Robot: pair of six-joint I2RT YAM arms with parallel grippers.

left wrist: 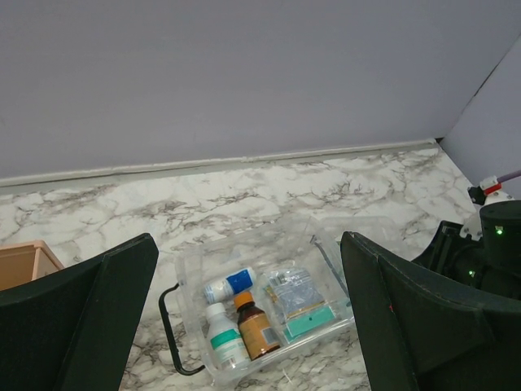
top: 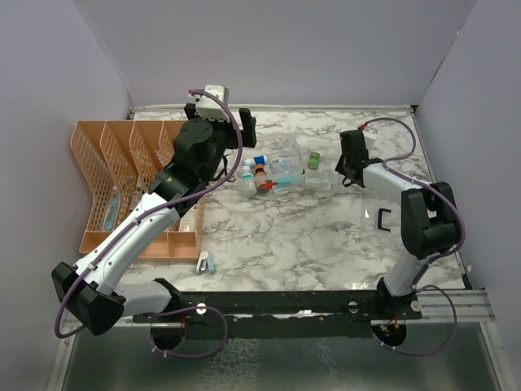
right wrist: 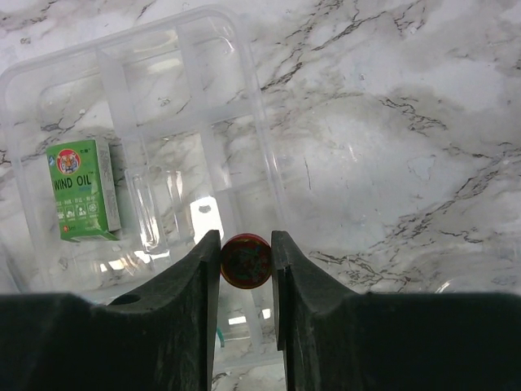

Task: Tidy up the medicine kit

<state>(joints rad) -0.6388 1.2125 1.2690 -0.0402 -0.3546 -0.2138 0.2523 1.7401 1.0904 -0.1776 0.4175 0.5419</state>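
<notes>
The medicine kit (top: pixel 273 173) is a clear box on the marble table; its black handle (left wrist: pixel 167 326) shows in the left wrist view. Inside lie a blue-labelled white bottle (left wrist: pixel 230 283), a green-labelled white bottle (left wrist: pixel 224 338), an orange-capped brown bottle (left wrist: pixel 255 326) and sachets (left wrist: pixel 297 295). My left gripper (left wrist: pixel 248 244) is wide open and empty above the box; it also shows from the top (top: pixel 242 134). My right gripper (right wrist: pixel 246 259) is shut on a small red round tin (right wrist: pixel 246 262) over a clear divided tray or lid (right wrist: pixel 163 106) holding a green Wind Oil box (right wrist: pixel 80 189).
An orange lattice organizer (top: pixel 122 179) stands at the left, under my left arm. A small white and blue item (top: pixel 203 262) lies near the front edge. A black clip (top: pixel 383 218) lies beside my right arm. Grey walls close the back and sides.
</notes>
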